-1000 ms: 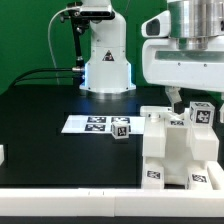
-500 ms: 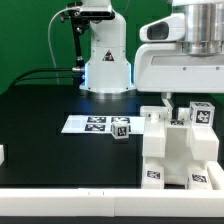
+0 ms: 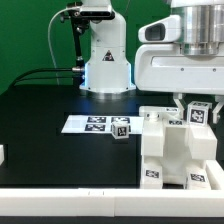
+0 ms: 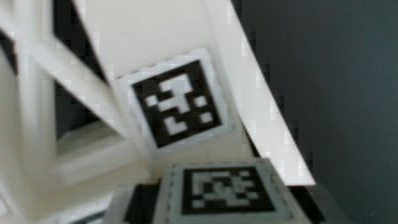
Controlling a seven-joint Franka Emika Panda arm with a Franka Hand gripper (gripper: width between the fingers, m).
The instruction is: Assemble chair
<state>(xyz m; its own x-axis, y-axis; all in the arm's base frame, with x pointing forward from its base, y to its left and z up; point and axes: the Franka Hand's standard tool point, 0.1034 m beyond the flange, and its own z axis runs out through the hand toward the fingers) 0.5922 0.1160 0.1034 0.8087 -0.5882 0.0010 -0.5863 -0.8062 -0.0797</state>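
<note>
I can't tell if my claw (image 3: 183, 100) is clamped, so I'd centre the tagged bar (image 4: 178, 100) of the chair (image 3: 175, 152) beneath it before lifting.

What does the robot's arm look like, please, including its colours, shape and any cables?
The Franka arm is glossy white, with rounded, bulging segments and a separate camera on a black stand in front of its upper part. Thin black cables lead away from its base. Nearer the camera, a grey metal cylinder sits above the boxy white body of the gripper. No lettering can be read.
</note>
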